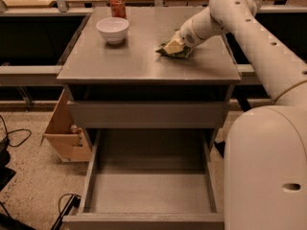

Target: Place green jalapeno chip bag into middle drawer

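Observation:
The green jalapeno chip bag (181, 53) lies on the grey cabinet top (134, 61), towards its right side. My gripper (172, 47) is down on the bag from the right, its tip touching the bag's top. The arm (249, 28) reaches in from the upper right. The middle drawer (148, 193) is pulled out low at the front of the cabinet, a wide grey tray with a bare floor and nothing in it. It stands well below and in front of the bag.
A white bowl (112, 29) and a red can (117, 5) stand at the back left of the cabinet top. A shut drawer front (148, 114) sits above the open drawer. A cardboard box (64, 131) and cables (12, 138) lie on the floor at left. My white body (268, 166) fills the right.

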Controlling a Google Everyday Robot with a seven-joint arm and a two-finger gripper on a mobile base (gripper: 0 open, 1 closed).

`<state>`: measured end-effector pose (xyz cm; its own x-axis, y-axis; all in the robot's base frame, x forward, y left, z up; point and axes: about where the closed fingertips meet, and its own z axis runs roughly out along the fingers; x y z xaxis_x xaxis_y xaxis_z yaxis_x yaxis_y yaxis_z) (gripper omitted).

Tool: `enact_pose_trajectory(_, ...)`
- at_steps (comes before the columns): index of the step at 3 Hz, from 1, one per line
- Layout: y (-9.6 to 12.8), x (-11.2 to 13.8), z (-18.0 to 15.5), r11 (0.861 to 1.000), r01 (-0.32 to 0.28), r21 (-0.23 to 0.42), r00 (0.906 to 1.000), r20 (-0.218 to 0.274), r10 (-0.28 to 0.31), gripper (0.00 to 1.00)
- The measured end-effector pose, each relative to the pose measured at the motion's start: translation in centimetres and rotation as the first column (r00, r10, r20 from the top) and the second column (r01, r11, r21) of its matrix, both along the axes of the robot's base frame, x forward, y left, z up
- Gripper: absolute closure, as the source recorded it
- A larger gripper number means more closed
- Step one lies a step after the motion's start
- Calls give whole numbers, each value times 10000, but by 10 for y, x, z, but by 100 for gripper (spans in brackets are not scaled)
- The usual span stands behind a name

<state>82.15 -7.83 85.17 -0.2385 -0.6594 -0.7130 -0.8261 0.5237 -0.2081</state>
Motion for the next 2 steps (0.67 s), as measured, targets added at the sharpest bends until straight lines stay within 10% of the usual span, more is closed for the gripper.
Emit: enact_pose_trajectory(2, -23, -42, 32, 9999, 151, -73, 9966, 815, -144, 100)
